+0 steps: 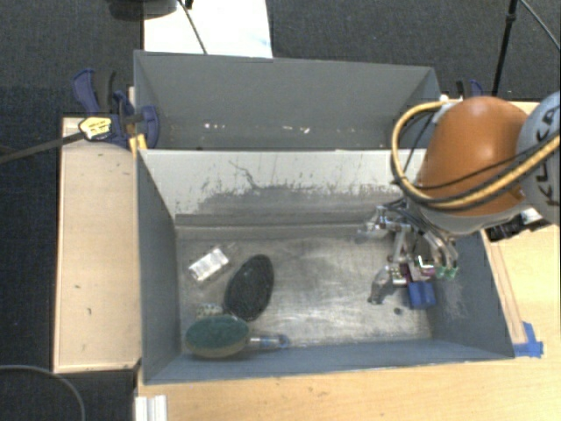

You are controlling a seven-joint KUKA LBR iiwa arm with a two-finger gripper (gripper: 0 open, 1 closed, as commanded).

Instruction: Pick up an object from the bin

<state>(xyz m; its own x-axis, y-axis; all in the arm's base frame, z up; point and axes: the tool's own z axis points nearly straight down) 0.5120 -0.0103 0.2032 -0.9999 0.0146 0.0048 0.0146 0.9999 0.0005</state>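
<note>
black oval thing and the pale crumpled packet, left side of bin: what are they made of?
Black oval object: matte, finely speckled surface, likely foam or sponge, though short bristles are possible. Pale crumpled packet: glossy and creased, probably thin plastic film or foil.

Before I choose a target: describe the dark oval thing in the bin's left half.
The dark oval thing looks matte black and finely speckled. It lies flat on the bin floor, long axis slanted. A clear packet sits apart at its upper left; the green round brush is by its lower end, contact unclear.
</note>
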